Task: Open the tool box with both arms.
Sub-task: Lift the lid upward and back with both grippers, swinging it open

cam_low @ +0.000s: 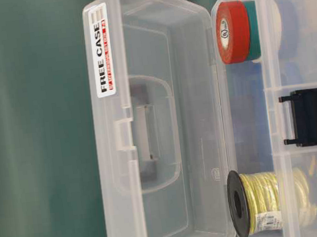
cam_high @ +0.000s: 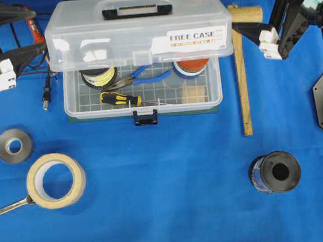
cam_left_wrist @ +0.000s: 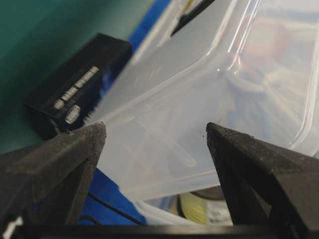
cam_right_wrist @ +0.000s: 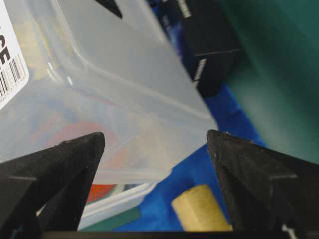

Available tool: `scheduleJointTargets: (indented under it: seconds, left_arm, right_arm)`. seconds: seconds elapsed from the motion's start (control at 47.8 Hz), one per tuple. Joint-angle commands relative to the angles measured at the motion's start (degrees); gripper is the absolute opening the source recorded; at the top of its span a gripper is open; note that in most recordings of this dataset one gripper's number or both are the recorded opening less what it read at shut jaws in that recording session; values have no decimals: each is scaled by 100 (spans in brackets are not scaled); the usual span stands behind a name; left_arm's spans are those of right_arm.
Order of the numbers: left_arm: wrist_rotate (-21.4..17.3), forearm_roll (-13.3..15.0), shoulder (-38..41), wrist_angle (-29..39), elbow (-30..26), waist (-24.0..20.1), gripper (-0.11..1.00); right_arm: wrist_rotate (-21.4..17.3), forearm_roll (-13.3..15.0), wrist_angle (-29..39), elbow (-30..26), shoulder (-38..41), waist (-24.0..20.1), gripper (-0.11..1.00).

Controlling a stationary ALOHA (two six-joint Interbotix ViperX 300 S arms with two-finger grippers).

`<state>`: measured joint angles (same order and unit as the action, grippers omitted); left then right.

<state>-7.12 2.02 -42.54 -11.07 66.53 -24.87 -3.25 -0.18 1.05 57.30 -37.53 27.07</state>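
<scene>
The clear tool box stands at the back middle of the blue cloth with its lid raised and tipped back. Its black handle faces up and the dark blue latch hangs loose at the front. Inside lie pliers, a screwdriver, tape rolls and a yellow wire spool. My left gripper stands open at the lid's left end, a finger against the lid, helping to raise it; the lid's corner shows between its fingers. My right gripper is open at the lid's right end, with the lid corner between its fingers, a finger against the lid, helping to raise it.
A wooden mallet lies along the box's right side, under the right gripper. A grey tape roll, a masking tape roll and a wrench lie front left. A black spool sits front right. A cable trails left of the box.
</scene>
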Motion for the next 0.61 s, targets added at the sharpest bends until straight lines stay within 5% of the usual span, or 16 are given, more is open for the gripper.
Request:
scheduleJointTargets:
  seconds: [0.0,0.586]
  left_arm:
    - [-18,0,44,-202,-193,-62,81]
    - [-343,-9,571,-773,-360,-782,81]
  right_arm:
    - [-9,-18,-167,-281,0,97,85]
    - [-9,-18,-185,-387,255,870,85]
